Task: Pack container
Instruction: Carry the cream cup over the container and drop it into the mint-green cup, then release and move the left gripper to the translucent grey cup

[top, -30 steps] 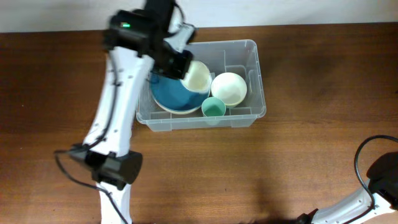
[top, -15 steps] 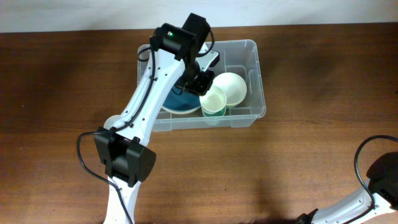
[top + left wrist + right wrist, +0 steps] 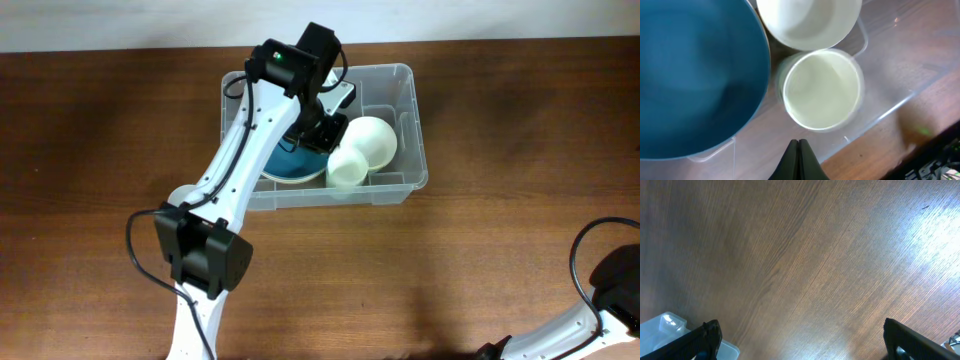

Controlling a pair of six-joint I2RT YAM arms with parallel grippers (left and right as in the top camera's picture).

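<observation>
Left gripper (image 3: 799, 146) has closed empty; pale cup (image 3: 347, 169) now rests in container (image 3: 414, 125).

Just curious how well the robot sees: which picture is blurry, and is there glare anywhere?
Overhead: crisp and evenly lit, the container plain to see. Left wrist: very close and soft, the pale yellow cup smeared at its rim. Right wrist: sharp wood grain, bright glare on the table at upper right.
</observation>
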